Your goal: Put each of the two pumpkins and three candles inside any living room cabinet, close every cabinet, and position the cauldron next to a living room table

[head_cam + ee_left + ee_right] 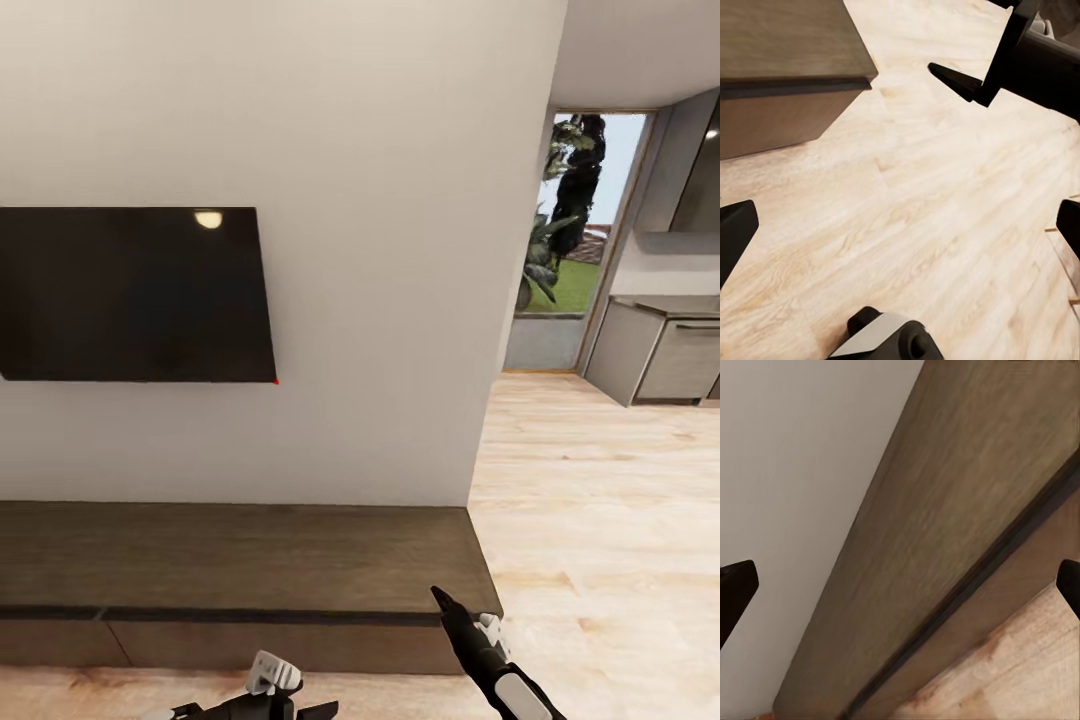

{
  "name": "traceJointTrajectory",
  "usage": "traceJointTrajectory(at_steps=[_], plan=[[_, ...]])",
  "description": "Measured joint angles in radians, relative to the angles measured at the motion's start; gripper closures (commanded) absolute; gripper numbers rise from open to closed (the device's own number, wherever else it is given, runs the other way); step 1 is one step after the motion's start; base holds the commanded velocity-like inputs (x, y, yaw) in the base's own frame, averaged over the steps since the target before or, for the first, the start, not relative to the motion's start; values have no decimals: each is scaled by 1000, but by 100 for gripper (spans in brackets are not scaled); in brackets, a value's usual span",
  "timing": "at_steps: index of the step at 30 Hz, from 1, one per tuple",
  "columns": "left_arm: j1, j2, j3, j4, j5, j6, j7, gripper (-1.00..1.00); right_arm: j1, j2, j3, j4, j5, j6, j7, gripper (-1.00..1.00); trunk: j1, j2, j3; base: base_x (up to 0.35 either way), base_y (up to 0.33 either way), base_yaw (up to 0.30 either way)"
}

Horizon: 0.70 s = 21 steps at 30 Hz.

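Down at the near edge of the head view, both arms are showing. The left tool [272,678] is sitting low with its white-and-black body just clearing the frame, and the right tool [447,607] is pointing a dark tip up toward the corner of the cabinet [240,565]. From the left wrist view, the left tool's two dark fingertips [735,232] are standing wide apart at the picture's edges with nothing between them but pale wood floor [930,217]; the right arm [1035,52] is crossing that view too, just beside the cabinet's end [787,82]. From the right wrist view, the right tool's fingertips [735,589] are likewise spread wide and are gripping nothing, looking straight along the cabinet top [967,510] where it meets the wall [795,472].

The cabinet itself is lying long and low against the white wall [380,250], its dark brown top bare and its flat fronts looking flush, with a dark seam running under the top. Above it, the black television [135,295] is hanging on the wall, a ceiling light reflecting in its screen. Farther off to the right, the floor is running on toward grey kitchen units [660,350] and a tall window [580,225] with greenery outside.
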Motion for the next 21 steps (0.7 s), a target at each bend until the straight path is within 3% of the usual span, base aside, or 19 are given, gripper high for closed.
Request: traceJointTrajectory(at_steps=[14, 21], plan=[[0, 0, -1, 13, -3, -1, -4, -100, 0, 0, -1, 9, 0, -1, 0, -100, 0, 0, 0, 10, -7, 3], [0, 0, -1, 14, -3, -2, -6, -100, 0, 0, -3, 10, 0, 0, 0, -100, 27, -49, -22, 0, 0, 0]])
